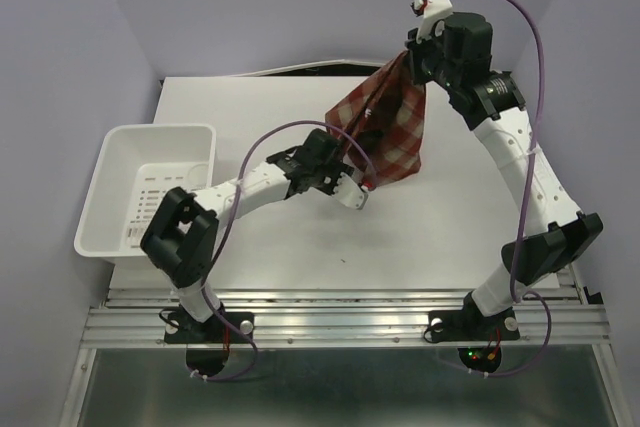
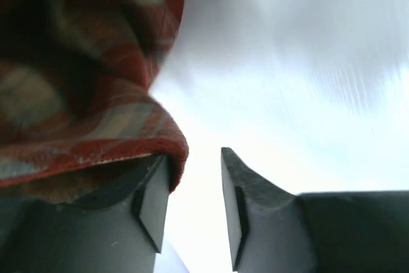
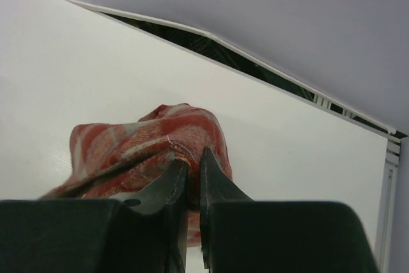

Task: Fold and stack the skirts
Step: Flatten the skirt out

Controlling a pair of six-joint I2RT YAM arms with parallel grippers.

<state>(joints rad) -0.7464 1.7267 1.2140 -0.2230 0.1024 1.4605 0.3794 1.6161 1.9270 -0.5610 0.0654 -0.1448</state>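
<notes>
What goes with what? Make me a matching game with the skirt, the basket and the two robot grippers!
Things:
1. skirt
2. basket
3. left gripper
4. right gripper

Descriptions:
A. open, nothing between its fingers
B. white, with little holes
C. red plaid, hanging down
D. shut tight, pinching the skirt

Pairs: 1-C, 2-B, 3-A, 4-D

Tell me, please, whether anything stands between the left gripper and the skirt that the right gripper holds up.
Nothing visible does. The left gripper is open, one finger touching the hem of the skirt; the right gripper pinches its top.
</notes>
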